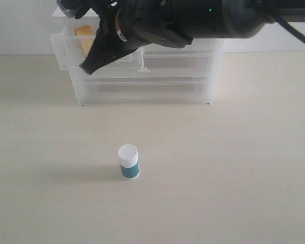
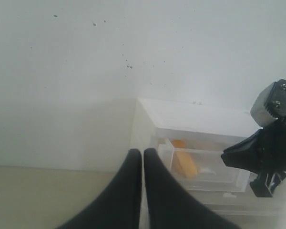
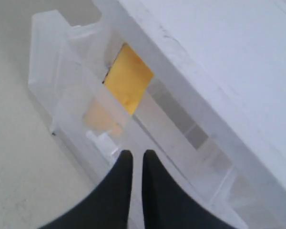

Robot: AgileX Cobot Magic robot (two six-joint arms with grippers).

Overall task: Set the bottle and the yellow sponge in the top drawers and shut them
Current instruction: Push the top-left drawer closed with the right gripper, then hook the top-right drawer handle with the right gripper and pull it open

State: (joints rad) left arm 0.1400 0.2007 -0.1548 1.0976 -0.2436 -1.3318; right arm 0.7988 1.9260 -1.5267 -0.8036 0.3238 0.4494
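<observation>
**Right pincer (image 3: pixel 135 155) set for a closing push**

The right pincer, fingers pressed together and holding nothing, sits at the front of the pulled-out top-left drawer (image 1: pixel 61 47), where the yellow sponge (image 1: pixel 85 38) lies. A straight, square push near the tab (image 3: pixel 102 141) should seat it without sliding the light cabinet (image 1: pixel 147 89). The left pincer (image 2: pixel 142 152), also closed and empty, hovers beside the cabinet. The bottle (image 1: pixel 128 162) stands upright on the table (image 1: pixel 234 168), well apart and out of the way.

bottle (image 1: pixel 128 161) upright on table (image 1: pixel 244 178), well before drawer unit (image 1: pixel 147 86), sponge (image 1: pixel 85 35) in its pulled-out left top drawer (image 1: pixel 61 48)
</observation>
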